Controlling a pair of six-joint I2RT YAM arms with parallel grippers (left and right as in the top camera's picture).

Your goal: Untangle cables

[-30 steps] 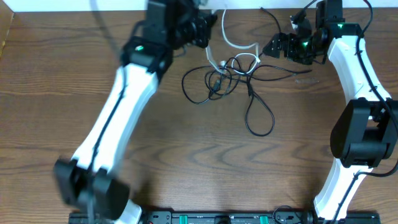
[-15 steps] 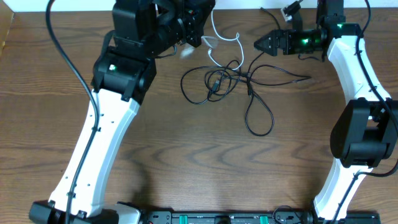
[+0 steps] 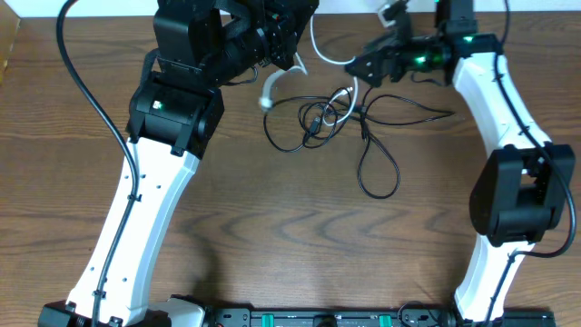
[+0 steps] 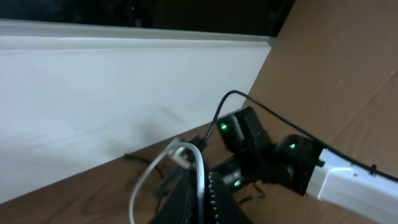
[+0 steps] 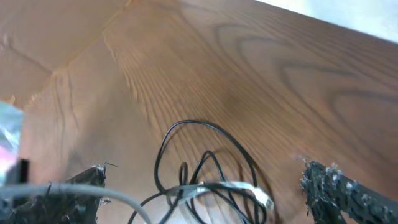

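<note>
Since the earlier frame, the left claw [image 3: 292, 38] is lifting the white cable [image 3: 329, 60], clamped shut on it. The right claw [image 3: 357, 68] is hanging wide open, gripping nothing. The black cable [image 3: 364, 134] is lying upper centre on the counter [image 3: 272, 236], and it is remaining tangled.

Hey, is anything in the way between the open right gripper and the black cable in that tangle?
No separate object. The right gripper hangs open with the black cable looped just ahead of it. Only the white cable crosses those loops, so it may get caught in a grab too.
</note>
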